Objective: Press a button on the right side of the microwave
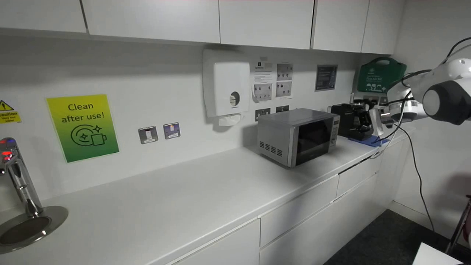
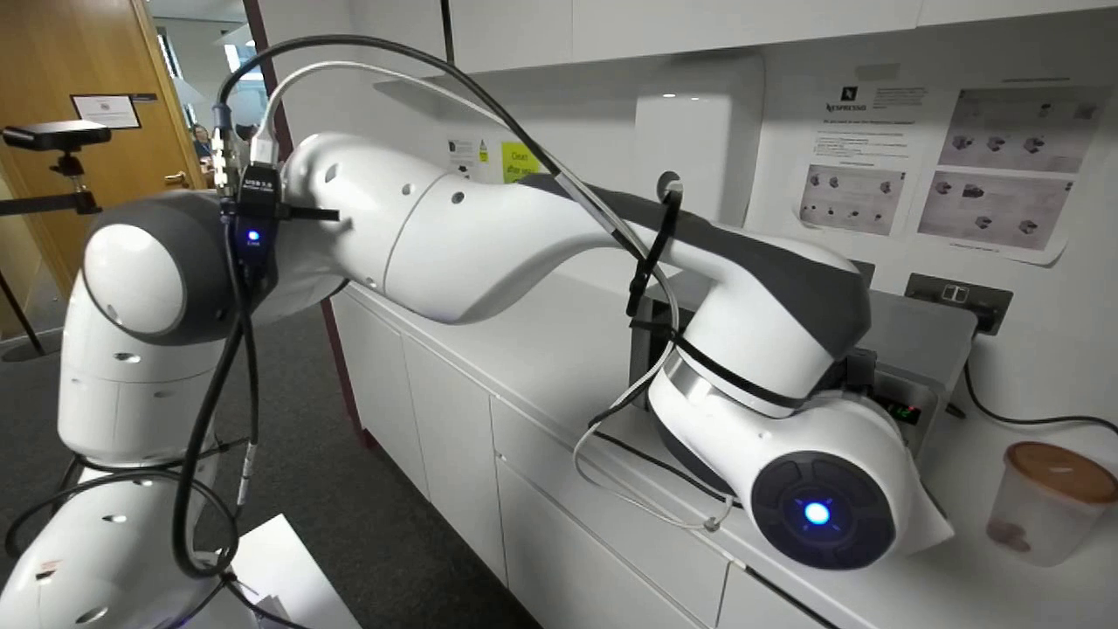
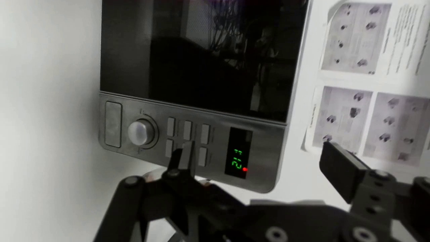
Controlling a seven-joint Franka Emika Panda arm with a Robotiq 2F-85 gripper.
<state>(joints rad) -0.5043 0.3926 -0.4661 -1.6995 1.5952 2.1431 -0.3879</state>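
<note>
The silver-grey microwave [image 1: 276,138] stands on the counter against the wall. It shows partly behind the arm in an exterior view [image 2: 917,328]. In the wrist view its dark window fills the top, and its control strip [image 3: 263,158] runs below, turned sideways. The strip has a round knob [image 3: 141,132], several small rectangular buttons [image 3: 205,133] and a lit green display [image 3: 238,153]. My gripper [image 3: 258,146] is open and empty, facing the strip. Its left finger overlaps the lower button row and hides one button; contact cannot be told. Its right finger is beyond the microwave's edge.
A black machine [image 1: 340,117] and a blue mat [image 1: 368,141] are near the gripper. A clear tub with an orange lid [image 2: 1052,502] stands beside the microwave. A white dispenser [image 1: 226,84] and green first-aid case [image 1: 381,75] are above the counter [image 1: 184,195]. Cables hang from the arm.
</note>
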